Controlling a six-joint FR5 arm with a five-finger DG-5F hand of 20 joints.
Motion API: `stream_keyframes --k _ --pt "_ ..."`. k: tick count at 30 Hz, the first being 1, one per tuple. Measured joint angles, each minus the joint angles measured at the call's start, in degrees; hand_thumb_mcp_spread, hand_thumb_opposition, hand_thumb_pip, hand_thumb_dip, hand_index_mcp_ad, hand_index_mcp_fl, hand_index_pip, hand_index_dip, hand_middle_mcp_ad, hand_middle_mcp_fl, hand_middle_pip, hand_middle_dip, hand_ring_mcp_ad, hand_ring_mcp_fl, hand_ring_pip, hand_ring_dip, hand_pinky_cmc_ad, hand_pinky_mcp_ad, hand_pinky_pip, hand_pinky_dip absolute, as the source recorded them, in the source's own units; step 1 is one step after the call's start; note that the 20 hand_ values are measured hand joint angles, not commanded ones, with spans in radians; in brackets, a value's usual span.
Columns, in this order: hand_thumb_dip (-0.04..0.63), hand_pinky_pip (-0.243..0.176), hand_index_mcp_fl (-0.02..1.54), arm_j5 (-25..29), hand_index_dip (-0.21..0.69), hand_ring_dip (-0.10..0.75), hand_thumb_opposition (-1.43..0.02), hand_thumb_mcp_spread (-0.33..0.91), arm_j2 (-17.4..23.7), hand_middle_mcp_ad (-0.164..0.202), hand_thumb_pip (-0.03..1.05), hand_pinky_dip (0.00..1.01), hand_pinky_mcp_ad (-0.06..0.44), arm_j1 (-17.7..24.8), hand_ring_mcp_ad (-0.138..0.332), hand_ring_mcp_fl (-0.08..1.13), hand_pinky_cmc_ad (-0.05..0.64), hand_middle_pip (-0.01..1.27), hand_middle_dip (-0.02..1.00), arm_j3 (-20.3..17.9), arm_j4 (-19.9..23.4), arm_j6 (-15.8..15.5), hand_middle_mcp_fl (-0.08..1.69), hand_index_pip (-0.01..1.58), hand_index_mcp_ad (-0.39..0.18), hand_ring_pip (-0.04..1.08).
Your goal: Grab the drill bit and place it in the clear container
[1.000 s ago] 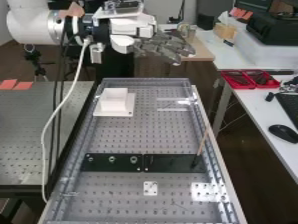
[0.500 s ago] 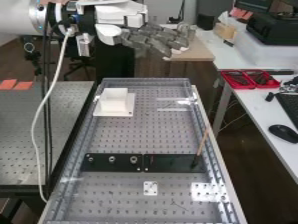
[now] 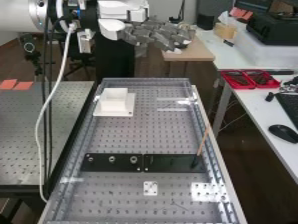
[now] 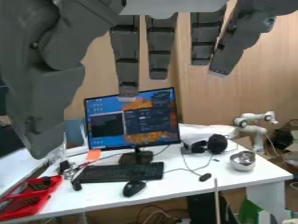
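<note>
The hand (image 3: 154, 35) is above and beyond the bench's far end in the high view, its fingers extended and nothing held. In the wrist view the hand (image 4: 159, 47) has its fingers hanging straight, with the thumb at one side. A thin tan rod (image 3: 203, 142) leans up from the right end of a black plate (image 3: 166, 162); I cannot tell whether it is the drill bit. A clear, faintly outlined piece (image 3: 174, 105) lies near the bench's far right, possibly the clear container. The hand touches none of these.
On the perforated bench (image 3: 143, 130) are a white block on a white base (image 3: 114, 102), a black plate with several round metal fittings (image 3: 112, 160) and small plates nearer. A side table (image 3: 266, 115) carries red trays (image 3: 249, 79) and a mouse (image 3: 284, 133).
The hand has drawn back to the left and risen a little, and its tilt has changed. The rod, the plates and the white block have not moved.
</note>
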Motion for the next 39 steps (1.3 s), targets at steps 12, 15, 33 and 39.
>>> stream_keyframes --k 12,15,33,39 --pt "0.140 -0.075 0.49 2.59 0.298 0.024 -0.75 0.32 -0.05 0.051 0.42 0.49 0.185 0.12 0.215 0.04 0.291 0.13 0.20 0.19 -0.64 -0.15 0.18 0.09 -0.056 0.11" --pt "0.140 -0.075 0.49 3.66 0.298 0.024 -0.75 0.32 -0.13 0.052 0.42 0.49 0.185 0.20 0.213 0.04 0.291 0.13 0.20 0.30 -0.82 -0.23 0.18 0.09 -0.047 0.11" --pt "0.140 -0.075 0.49 2.29 0.300 0.024 -0.75 0.32 -0.20 0.052 0.42 0.49 0.185 -0.16 0.213 0.04 0.291 0.13 0.20 0.82 -1.09 -0.81 0.18 0.09 -0.047 0.11" --pt "0.140 -0.075 0.49 3.59 0.300 0.024 -0.75 0.32 -0.12 0.052 0.42 0.49 0.182 0.01 0.213 0.04 0.291 0.13 0.20 0.79 -0.97 -0.80 0.18 0.09 -0.047 0.11"
